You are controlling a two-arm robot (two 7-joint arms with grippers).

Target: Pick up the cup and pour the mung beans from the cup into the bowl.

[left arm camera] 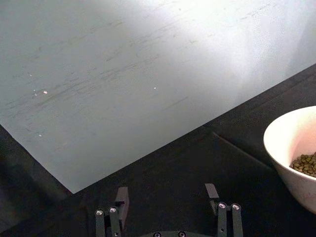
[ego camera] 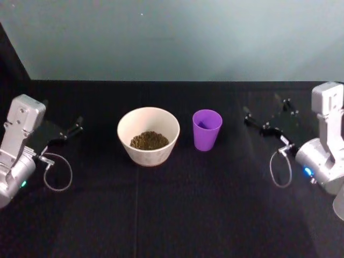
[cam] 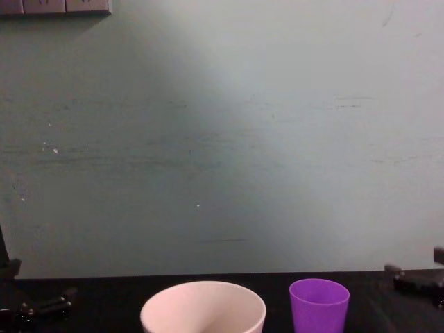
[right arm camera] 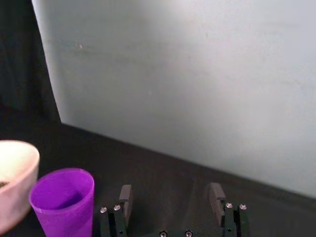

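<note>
Standing upright beside the bowl (ego camera: 148, 135) mid-tabletop, cup (ego camera: 207, 129) seemingly emptied; raised near side edges, left gripper (ego camera: 73, 129) and right gripper (ego camera: 257, 123) spread, gripping nothing.

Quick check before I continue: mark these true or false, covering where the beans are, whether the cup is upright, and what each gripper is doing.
1. The beans lie in the bowl. True.
2. The cup lies tipped over. False: it stands upright, on the robot's right of the bowl.
3. The right gripper holds the cup. False: it is open, apart from it.
4. The left gripper is open, empty. True.
5. Cup and bowl touch. False: there is a gap.
</note>
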